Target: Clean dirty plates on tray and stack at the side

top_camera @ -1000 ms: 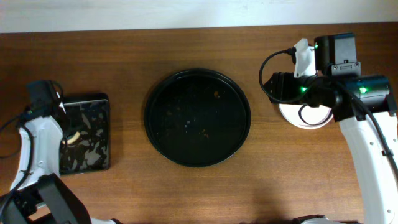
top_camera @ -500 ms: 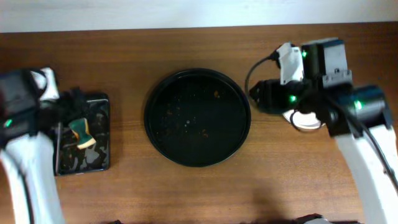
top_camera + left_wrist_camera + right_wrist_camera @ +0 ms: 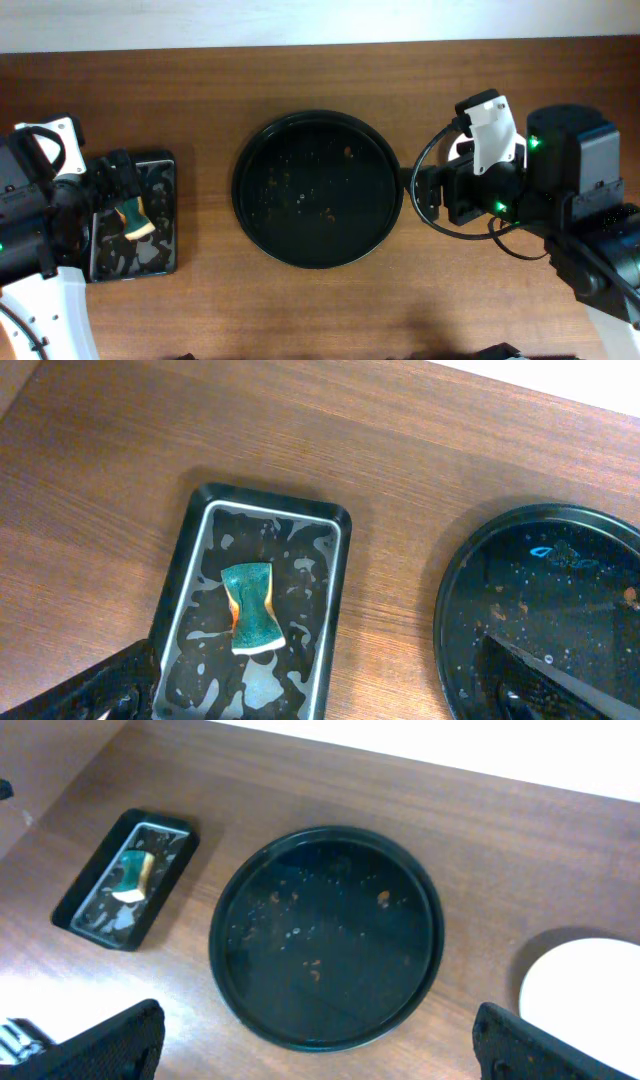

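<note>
The round black tray (image 3: 318, 188) lies mid-table, bare of plates, with orange crumbs and droplets on it (image 3: 326, 935). In the right wrist view a white plate (image 3: 588, 988) rests on the wood to the tray's right; from overhead it is hidden under the right arm (image 3: 520, 185). My right gripper (image 3: 318, 1017) hangs open and empty high up to the right of the tray. My left gripper (image 3: 320, 665) is open and empty too, raised over the small sponge tray (image 3: 196, 560). How many plates lie at the side cannot be seen.
A green and yellow sponge (image 3: 250, 620) lies in the small rectangular wet black tray (image 3: 160, 250) at the left. The left arm (image 3: 40, 230) stands beside it. The table's far edge meets a white wall (image 3: 300, 20).
The left gripper opened, left the sponge in the small tray and lifted. The right gripper opened wide and drew back from the plate, rising.
</note>
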